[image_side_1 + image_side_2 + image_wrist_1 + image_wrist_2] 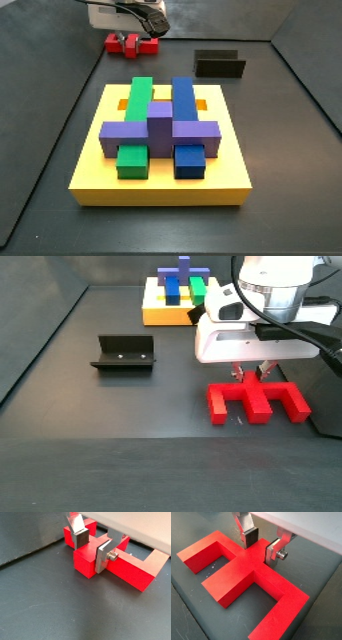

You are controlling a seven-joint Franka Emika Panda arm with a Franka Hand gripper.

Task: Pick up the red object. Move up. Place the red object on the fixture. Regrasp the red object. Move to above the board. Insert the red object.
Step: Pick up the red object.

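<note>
The tool (253, 372) is down at the red object (257, 402), low on the right in a side view. Its 2 silver fingers (104, 555) sit on each side of the red crossbar, closing on it. The red object lies flat on the dark tabletop (120, 426). The black fixture (123, 353) stands well apart to the left. The yellow board (162, 180) fills the middle in a side view.

Lighting even, bright overhead; soft shadows under the claw (253, 373). Wrist views slightly soft; faint glare on dark floor.
</note>
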